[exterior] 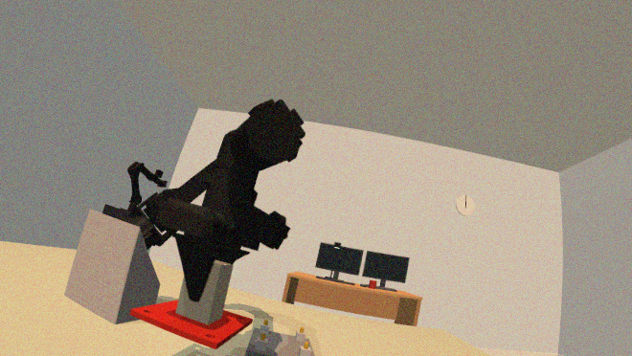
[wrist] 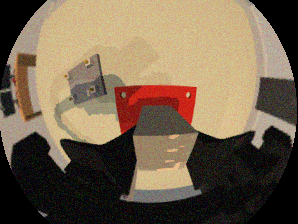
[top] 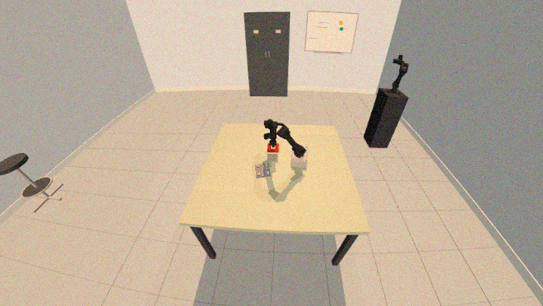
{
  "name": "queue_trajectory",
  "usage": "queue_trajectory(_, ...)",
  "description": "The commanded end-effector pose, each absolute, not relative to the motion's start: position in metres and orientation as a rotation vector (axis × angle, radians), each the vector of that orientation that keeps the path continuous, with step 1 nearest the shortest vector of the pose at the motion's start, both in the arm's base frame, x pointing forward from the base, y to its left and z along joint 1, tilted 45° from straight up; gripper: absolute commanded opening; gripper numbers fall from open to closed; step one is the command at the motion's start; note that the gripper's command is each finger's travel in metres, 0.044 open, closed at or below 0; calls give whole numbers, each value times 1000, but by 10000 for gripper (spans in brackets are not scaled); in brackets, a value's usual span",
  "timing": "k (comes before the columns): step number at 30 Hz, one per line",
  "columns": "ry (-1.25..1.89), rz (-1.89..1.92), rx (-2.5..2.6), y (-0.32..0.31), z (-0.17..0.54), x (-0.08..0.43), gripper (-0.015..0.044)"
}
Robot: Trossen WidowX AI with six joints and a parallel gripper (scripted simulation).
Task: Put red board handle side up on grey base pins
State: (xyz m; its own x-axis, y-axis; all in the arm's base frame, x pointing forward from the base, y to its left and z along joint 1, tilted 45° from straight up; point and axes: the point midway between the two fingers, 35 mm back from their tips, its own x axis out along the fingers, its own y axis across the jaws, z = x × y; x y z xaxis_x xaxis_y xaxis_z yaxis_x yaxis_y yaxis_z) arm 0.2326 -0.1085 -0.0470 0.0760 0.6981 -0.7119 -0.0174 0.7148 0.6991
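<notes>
Open air between raised red board (top: 276,150) (exterior: 172,322) (wrist: 156,93) and grey base (top: 262,170) (exterior: 282,345) (wrist: 81,79), with upright posts (exterior: 300,337) (wrist: 88,64) as low obstacles.
</notes>
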Motion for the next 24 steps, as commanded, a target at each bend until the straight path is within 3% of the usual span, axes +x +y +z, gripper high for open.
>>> queue_trajectory(1, 1408, 586, 597, -107, -41, 238, 0)
queue_trajectory(24, 1399, 593, 554, -82, -8, 269, 0)
